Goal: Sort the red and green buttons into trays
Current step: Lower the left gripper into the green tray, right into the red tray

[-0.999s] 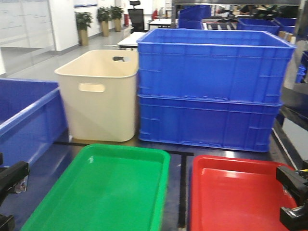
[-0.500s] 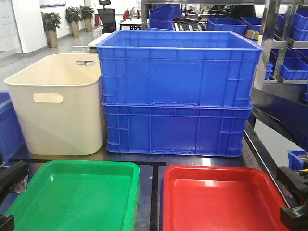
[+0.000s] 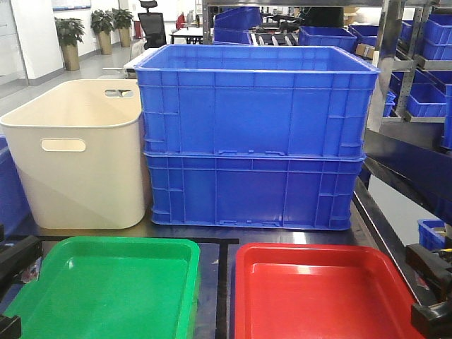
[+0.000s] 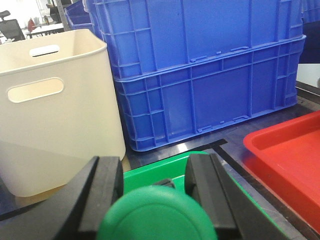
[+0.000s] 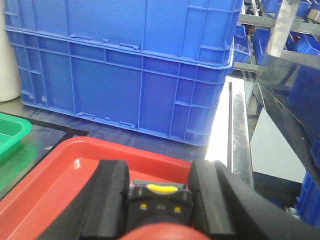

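A: State of left pincer [image 4: 154, 172]?
B: Pinching the round green-capped button [image 4: 157, 216], above the glossy green plastic tray [image 3: 106, 289], in front of the stacked blue plastic crates [image 3: 254, 134].
A: And right pincer [image 5: 160, 175]?
B: Pinching the dark block button with yellow bits [image 5: 160, 199], above the glossy red plastic tray [image 3: 318, 300], also before the crates.

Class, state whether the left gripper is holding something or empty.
Holding: the green button sits gripped between the fingers of the left gripper.
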Controlling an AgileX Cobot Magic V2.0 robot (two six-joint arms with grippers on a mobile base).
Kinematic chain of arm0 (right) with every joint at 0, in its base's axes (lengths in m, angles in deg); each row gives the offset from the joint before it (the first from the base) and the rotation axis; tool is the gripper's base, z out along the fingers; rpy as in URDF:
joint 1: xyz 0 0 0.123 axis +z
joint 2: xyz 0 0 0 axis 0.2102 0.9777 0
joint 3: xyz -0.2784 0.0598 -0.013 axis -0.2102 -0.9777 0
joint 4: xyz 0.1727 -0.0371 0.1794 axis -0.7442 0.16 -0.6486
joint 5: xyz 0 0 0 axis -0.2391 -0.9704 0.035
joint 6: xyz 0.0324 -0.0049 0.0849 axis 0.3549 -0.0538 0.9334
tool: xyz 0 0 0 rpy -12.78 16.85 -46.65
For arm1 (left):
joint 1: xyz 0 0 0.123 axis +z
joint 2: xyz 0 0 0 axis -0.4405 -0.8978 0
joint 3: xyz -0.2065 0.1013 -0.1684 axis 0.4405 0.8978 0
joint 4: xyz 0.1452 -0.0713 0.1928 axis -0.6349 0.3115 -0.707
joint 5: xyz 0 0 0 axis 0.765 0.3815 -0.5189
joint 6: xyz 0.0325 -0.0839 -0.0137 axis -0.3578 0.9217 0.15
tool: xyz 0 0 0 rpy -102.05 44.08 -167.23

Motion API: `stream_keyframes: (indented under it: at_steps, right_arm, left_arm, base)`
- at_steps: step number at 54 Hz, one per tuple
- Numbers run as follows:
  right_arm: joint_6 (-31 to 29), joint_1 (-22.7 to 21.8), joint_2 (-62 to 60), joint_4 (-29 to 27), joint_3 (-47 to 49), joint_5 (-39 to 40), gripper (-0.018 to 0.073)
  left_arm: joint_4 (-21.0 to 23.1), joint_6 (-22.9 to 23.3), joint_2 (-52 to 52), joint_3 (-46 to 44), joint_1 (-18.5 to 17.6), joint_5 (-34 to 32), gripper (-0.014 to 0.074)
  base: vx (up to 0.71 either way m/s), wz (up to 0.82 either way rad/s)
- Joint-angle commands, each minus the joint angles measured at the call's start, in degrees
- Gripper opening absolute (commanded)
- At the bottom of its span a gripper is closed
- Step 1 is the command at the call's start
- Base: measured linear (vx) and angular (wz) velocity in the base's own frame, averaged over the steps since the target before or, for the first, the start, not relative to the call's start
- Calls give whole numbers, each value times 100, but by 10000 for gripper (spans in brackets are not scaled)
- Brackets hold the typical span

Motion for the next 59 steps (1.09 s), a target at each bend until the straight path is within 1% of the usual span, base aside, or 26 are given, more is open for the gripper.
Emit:
stream_keyframes:
  at_steps: [1, 33, 45, 51, 59]
  right_arm:
    - [-5, -4, -30, 59, 195, 333, -9]
    - [1, 2, -5, 53, 195, 545, -9]
    - [1, 14, 594, 59, 195, 1614, -9]
    - [1, 14, 1083, 59, 195, 1938, -9]
    - [1, 14, 1706, 59, 195, 2340, -6]
  left_arm:
    - [35, 12, 41, -202, -14, -520, -6]
    - [35, 12, -20, -202, -32, -500, -6]
    - [35, 12, -857, -202, -32, -1311, -6]
    - [35, 12, -1360, -202, -32, -1719, -6]
    - [35, 12, -1948, -202, -32, -1986, -6]
  base:
    - [0, 0]
    - [0, 0]
    - [0, 0]
    - [0, 0]
    - [0, 0]
